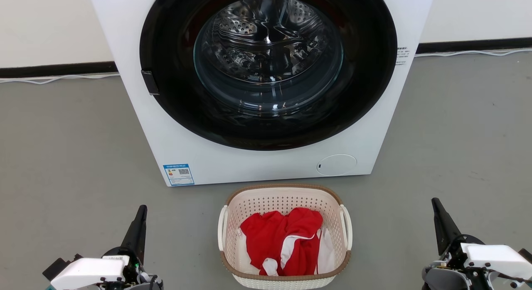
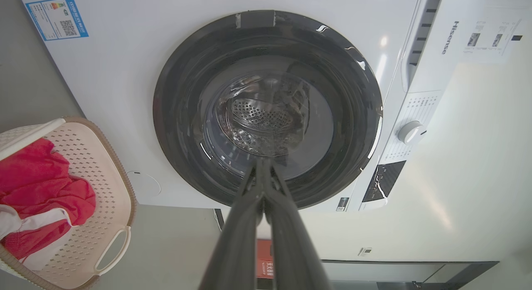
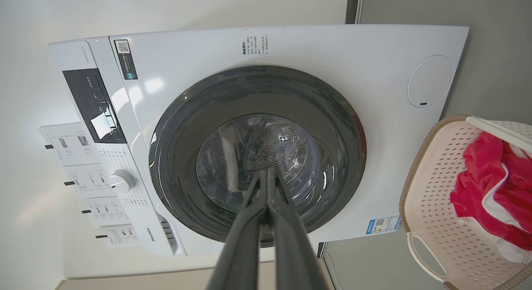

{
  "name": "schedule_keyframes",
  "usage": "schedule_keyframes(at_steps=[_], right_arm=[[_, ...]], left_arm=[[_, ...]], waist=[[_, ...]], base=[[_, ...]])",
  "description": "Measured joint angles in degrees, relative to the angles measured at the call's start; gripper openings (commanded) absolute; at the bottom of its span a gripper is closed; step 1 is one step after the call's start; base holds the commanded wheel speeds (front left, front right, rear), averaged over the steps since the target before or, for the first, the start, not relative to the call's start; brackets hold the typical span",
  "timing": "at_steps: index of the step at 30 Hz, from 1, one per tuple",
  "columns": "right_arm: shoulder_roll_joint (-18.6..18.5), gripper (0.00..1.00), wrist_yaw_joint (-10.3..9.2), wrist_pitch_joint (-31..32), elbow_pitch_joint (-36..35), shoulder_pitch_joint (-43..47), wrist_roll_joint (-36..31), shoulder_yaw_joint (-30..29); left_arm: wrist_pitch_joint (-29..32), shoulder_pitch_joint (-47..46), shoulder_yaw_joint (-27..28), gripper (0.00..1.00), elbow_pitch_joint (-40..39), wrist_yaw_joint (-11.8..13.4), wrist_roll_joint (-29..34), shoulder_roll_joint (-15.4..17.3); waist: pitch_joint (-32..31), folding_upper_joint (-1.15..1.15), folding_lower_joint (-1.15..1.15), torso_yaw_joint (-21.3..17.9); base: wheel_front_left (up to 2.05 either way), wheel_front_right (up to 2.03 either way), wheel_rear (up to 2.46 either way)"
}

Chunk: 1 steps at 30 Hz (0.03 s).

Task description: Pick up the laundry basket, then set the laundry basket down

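The laundry basket point(image 1: 284, 193), cream-white and perforated with a brown rim and white side handles, stands on the grey floor just in front of the washer, holding a red and white garment point(image 1: 286, 240). It also shows at the left edge of the left wrist view, the laundry basket point(image 2: 95, 215), and at the right edge of the right wrist view, the laundry basket point(image 3: 432, 198). My left gripper point(image 1: 142, 209) is low on the left, well apart from the basket, fingers together and empty. My right gripper point(image 1: 435, 202) is low on the right, likewise shut and empty.
A white front-loading washer point(image 1: 266, 165) with a dark round door point(image 1: 266, 65) stands close behind the basket. Grey floor point(image 1: 62, 157) spreads to both sides. A wall with a dark skirting and a pale cable point(image 1: 58, 79) runs along the back.
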Motion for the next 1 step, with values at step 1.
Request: schedule_keyframes(at_steps=[1], right_arm=[[0.0,0.0,0.0,0.0,0.0,0.0,0.0,0.0]], left_arm=[[0.0,0.0,0.0,0.0,0.0,0.0,0.0,0.0]], waist=[[0.0,0.0,0.0,0.0]], base=[[0.0,0.0,0.0]])
